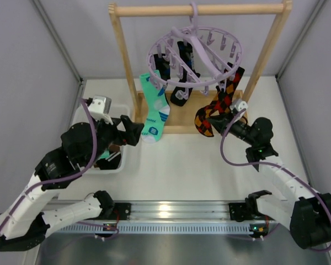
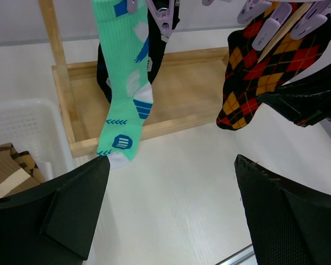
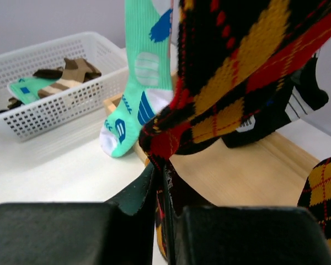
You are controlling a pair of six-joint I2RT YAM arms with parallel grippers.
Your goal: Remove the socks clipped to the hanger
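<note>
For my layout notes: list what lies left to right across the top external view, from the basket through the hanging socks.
The white basket → teal sock → black sock with a white patch → argyle sock.

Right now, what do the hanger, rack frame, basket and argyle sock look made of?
Hanger: likely lavender moulded plastic, smooth, slight sheen.
Rack frame: unpainted light wood, matte, faint grain.
Basket: white plastic, perforated grid walls.
Argyle sock: soft knit fabric, drapes and folds; fibre unclear.
</note>
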